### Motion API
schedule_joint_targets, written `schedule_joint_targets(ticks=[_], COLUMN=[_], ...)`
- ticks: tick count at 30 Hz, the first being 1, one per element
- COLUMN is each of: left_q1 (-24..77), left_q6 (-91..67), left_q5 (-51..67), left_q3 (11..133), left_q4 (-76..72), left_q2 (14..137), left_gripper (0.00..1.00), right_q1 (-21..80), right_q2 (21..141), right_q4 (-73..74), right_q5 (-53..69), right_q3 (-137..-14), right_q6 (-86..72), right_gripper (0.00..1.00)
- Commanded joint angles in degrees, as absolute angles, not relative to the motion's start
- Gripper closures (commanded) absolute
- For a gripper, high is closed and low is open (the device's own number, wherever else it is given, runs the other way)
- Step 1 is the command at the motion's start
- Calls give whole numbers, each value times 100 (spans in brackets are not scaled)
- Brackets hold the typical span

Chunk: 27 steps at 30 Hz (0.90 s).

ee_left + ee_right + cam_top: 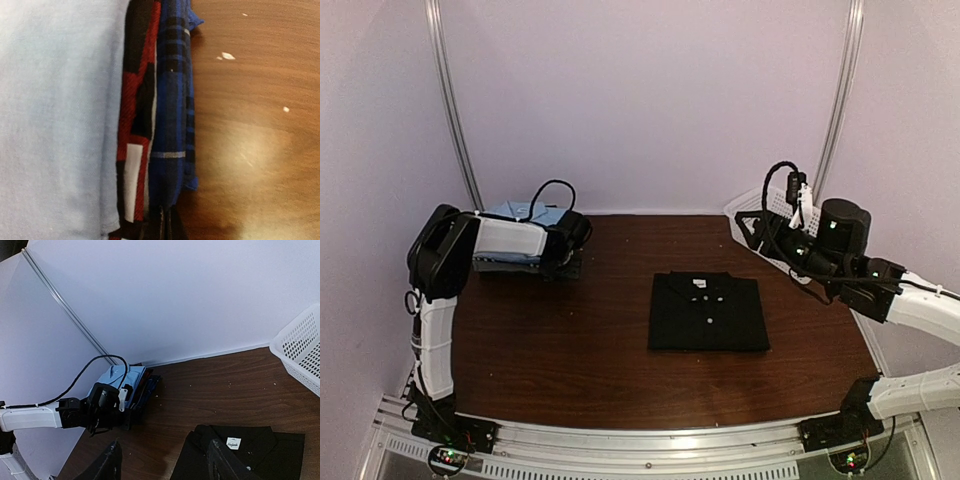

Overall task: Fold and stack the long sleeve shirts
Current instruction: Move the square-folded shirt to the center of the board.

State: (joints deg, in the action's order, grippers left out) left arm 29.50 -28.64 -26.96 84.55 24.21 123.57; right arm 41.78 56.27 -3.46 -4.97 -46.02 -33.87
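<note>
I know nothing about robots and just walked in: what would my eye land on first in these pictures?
Probably the black shirt, folded neatly in the middle of the brown table. Next, the left gripper, shut, at the edge of a stack of folded shirts at the far left, light blue on top. A white mesh basket sits in the far right corner.
</note>
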Motion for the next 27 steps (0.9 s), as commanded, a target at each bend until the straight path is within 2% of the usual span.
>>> schedule_joint_targets(ticks=[1, 13, 24, 27], left_q1=[3476, 4328, 4473, 4518], left_q6=[-3435, -4363, -4402, -4357], left_q5=[-2052, -1335, -975, -819], left_q3=[8314, 8219, 8412, 8486], left_q4=[2641, 2593, 2549, 2543], left_q2=[12054, 12027, 11952, 11833], left_gripper=[100, 100, 100, 91], right_q1=[4179, 4182, 4184, 4182], right_q2=[5643, 5754, 5901, 6005], right_q4=[-512, -396, -447, -507], right_q5=[-494, -422, -414, -506], right_q3=[-4456, -4222, -4081, -4032], right_q6=[-3443, -3436, -3463, -3475], right_gripper=[41, 41, 42, 42])
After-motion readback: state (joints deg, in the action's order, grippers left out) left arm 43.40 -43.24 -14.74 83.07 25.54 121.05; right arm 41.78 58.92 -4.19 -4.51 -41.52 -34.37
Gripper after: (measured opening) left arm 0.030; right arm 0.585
